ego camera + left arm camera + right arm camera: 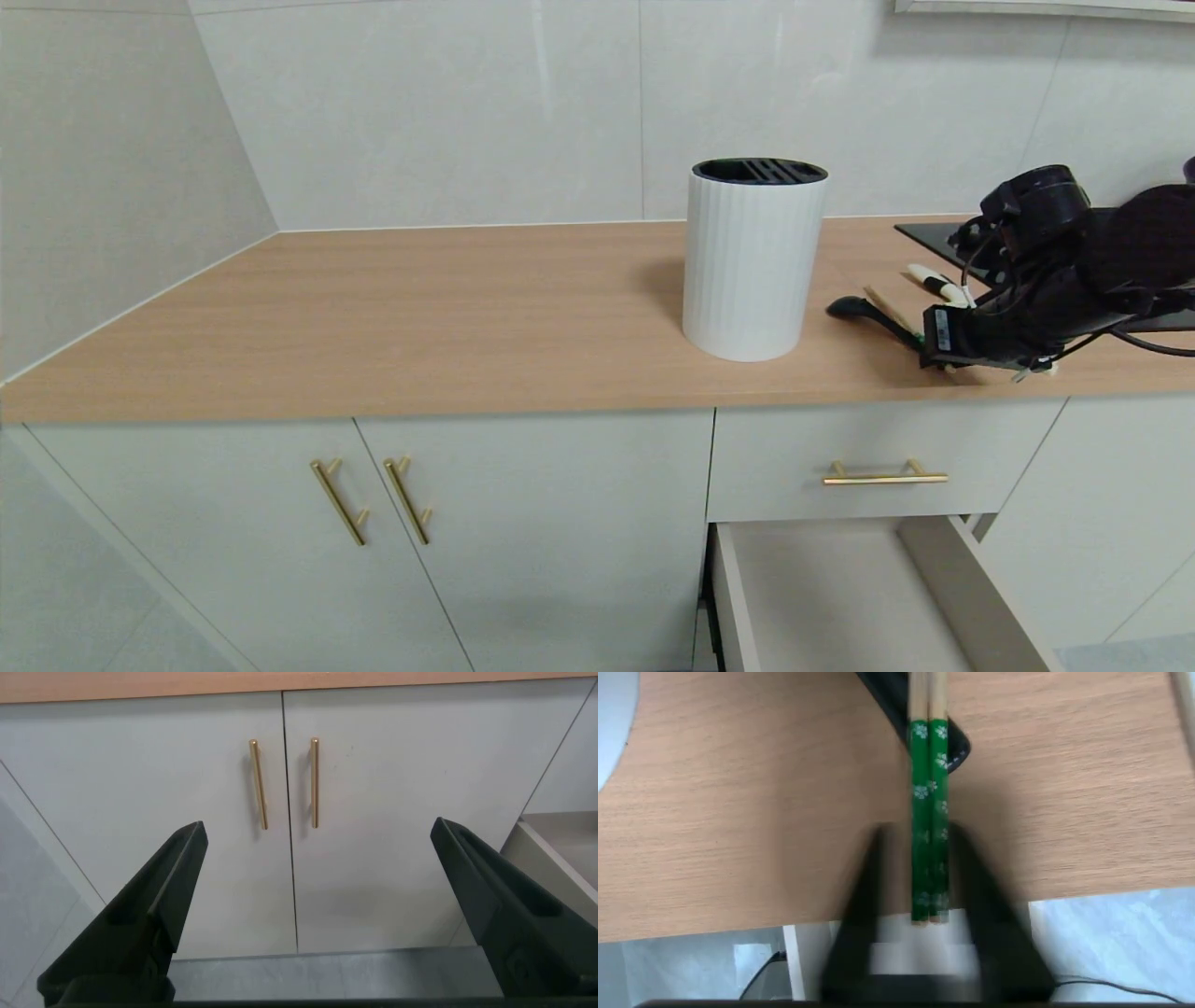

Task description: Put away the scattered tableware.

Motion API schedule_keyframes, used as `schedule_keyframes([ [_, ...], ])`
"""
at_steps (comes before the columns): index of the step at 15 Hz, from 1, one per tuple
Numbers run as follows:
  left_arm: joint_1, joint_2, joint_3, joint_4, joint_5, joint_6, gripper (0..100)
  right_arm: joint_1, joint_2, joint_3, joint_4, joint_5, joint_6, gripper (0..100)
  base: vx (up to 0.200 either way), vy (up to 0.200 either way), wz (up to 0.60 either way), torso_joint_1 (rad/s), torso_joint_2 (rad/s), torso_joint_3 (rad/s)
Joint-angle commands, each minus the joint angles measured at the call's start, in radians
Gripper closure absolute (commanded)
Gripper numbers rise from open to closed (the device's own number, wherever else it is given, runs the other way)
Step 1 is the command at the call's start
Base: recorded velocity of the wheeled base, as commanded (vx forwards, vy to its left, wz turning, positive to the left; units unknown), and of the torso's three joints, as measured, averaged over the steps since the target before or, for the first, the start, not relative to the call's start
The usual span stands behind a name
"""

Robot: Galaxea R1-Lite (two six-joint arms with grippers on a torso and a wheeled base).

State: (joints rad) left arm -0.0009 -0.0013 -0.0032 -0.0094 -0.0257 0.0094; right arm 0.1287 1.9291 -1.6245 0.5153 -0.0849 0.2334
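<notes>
Our right gripper [922, 842], narrowly spread, straddles the chopsticks [926, 765] on the counter [467, 308]; the sticks run toward ten o'clock.

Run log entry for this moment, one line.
right gripper: at chopsticks on counter | left gripper: open, facing cabinet doors | white holder: upright | lower drawer: open

Right of the white holder [752, 266]: the right gripper [936, 342], blurred in its wrist view, hides the handle end of the black spoon [859, 308]; chopsticks [928, 812] cut off by the picture's edge.
</notes>
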Motion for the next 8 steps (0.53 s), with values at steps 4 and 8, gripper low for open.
schedule_keyframes([
  [4, -0.001, 0.001, 0.000, 0.000, 0.000, 0.000, 0, -0.001, -0.041, 0.003, 0.000, -0.001, 0.003, 100, 0.000, 0.000, 0.00, 0.000, 0.00, 0.000],
  [8, 0.001, 0.001, 0.000, 0.000, 0.000, 0.000, 0, 0.019, -0.256, 0.086, 0.003, 0.001, 0.029, 100, 0.000, 0.000, 0.00, 0.000, 0.00, 0.000],
])
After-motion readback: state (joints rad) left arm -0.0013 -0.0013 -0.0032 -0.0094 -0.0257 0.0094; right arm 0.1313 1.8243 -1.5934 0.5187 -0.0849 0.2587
